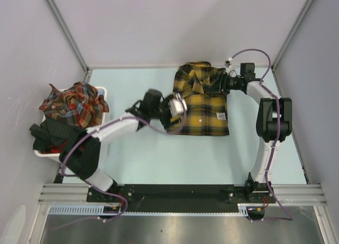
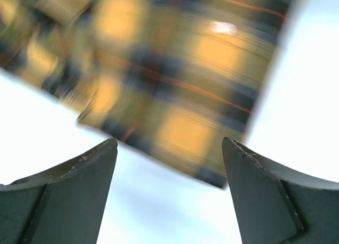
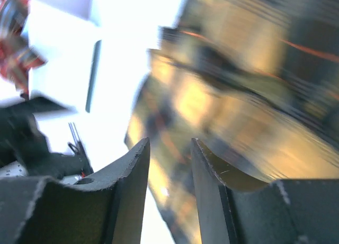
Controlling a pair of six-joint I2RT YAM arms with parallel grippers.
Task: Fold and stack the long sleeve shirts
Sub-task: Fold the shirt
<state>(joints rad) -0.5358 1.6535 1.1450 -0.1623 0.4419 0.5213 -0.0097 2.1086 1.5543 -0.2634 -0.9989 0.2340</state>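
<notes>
**foldbot_fan:** So what's the risk here? On the table [image 1: 159,159] the mustard shirt [image 1: 204,114] lies toward the far middle. Its near half is a tidy rectangle, and the collar end [image 1: 196,74] is all bunched up. The red plaid shirts [image 1: 74,102] sit heaped in the basket [image 1: 104,90], well apart at the left.

**yam_tinkerer:** Biggest worry imo is the tidy part getting wrecked. The left gripper [image 1: 174,110] is at the shirt's left edge, and the right gripper [image 1: 225,81] is at the far right corner by the bunch. If one pulls while the other isn't anchoring anything, the whole flannel probably slides or the fold flops open.

**foldbot_fan:** Are they even gripping?

**yam_tinkerer:** The left fingers [image 2: 79,172] are spread wide with nothing between them, just a shirt corner beyond the tips. The right fingers [image 3: 130,175] are drawn close with a slim gap. Both wrist views are blurry, so I can't tell if any cloth is caught in there. If it's only one thin layer, it could slip out mid-lift and leave that end crumpled. And if the left closes too deep on the edge, it might nip two layers and drag the fold up with it.
</notes>
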